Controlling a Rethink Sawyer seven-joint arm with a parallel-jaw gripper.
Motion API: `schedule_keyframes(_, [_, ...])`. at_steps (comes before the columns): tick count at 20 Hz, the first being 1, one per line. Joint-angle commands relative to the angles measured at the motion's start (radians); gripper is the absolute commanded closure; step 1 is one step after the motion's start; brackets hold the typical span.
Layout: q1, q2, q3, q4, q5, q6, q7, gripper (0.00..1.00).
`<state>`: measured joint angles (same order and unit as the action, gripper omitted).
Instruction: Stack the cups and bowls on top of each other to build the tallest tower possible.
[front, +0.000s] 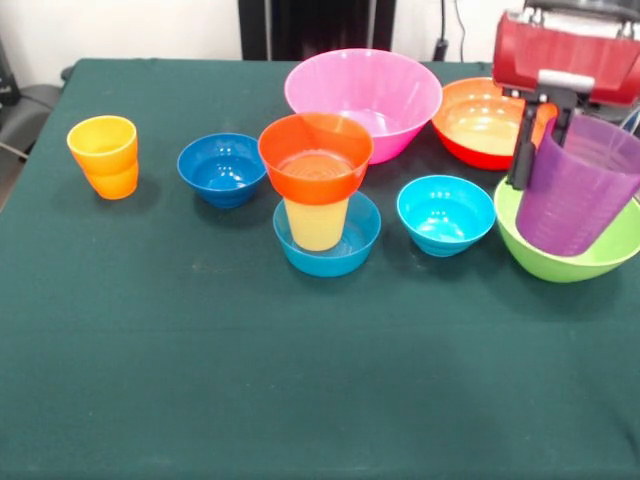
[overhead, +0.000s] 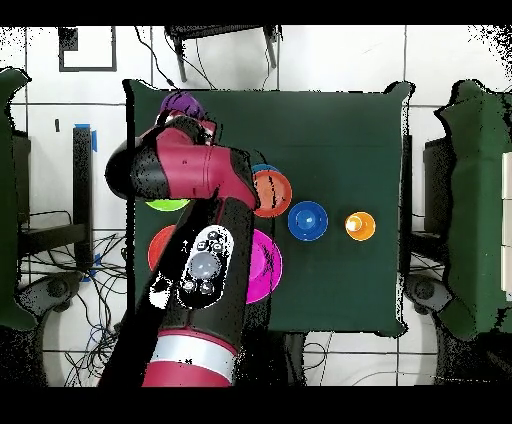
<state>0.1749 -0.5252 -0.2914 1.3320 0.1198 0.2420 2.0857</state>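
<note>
The tower stands mid-table: a mid-blue small bowl (front: 330, 262) holds the pale yellow cup (front: 316, 224) upright, and an orange-red small bowl (front: 315, 157) sits on the cup. My gripper (front: 540, 150) is at the right, shut on the rim of the purple cup (front: 578, 190). That cup hangs tilted over the lime green large bowl (front: 600, 262); I cannot tell if they touch. The orange cup (front: 103, 156) stands far left, with the dark blue small bowl (front: 221, 168) beside it. The cyan small bowl (front: 446, 213) is right of the tower. In the overhead view the arm (overhead: 195, 180) hides the gripper; the purple cup (overhead: 180, 102) shows.
The pink large bowl (front: 362, 92) and the orange-red large bowl (front: 480, 125) stand at the table's far side behind the tower. The green cloth table (front: 300, 380) stretches toward the camera. Chairs stand around the table in the overhead view.
</note>
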Motion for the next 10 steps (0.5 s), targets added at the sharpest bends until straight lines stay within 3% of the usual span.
schedule_keyframes(1, [-0.046,-0.047,0.121,0.126,-0.014,0.14,0.043,1.0])
schedule_keyframes(10, [-0.14,-0.13,0.214,0.203,-0.033,0.193,-0.036,1.0])
